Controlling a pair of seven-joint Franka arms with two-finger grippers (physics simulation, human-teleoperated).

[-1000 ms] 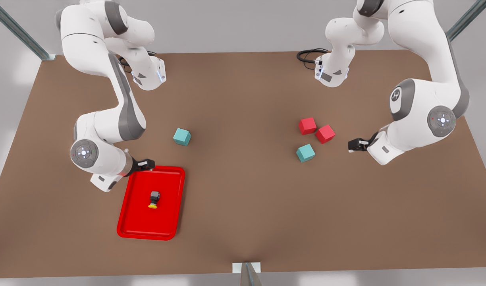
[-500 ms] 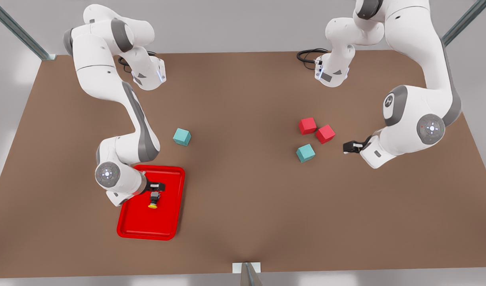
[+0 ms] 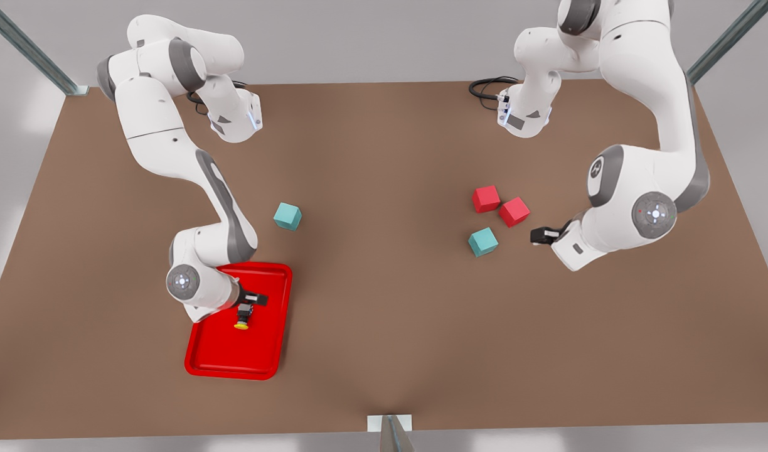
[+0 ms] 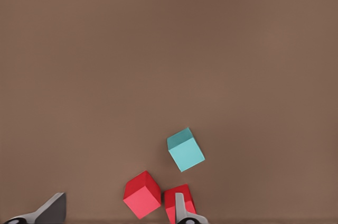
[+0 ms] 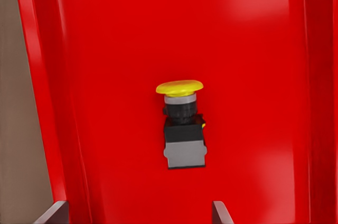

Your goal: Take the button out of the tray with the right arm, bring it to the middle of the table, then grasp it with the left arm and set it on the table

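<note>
At the lower left of the front view the red tray lies on the brown counter, and the button lies on its side inside the tray's upper half, yellow cap toward the near edge. The right gripper hangs over the tray just above the button's dark body; half a second ago it sat slightly farther up and left, and a second ago it was at the tray's far rim. In the right wrist view its fingers are spread wide, one on each side of the button, grasping nothing. The button and tray have not shifted. Above the tray, a teal cube sits left of centre, unmoved. Right of centre, two red cubes touch at a corner, with another teal cube just below them. At the right, the left gripper has crept leftward toward these cubes; its fingers are parted and empty, with the cubes just ahead in the left wrist view.
</note>
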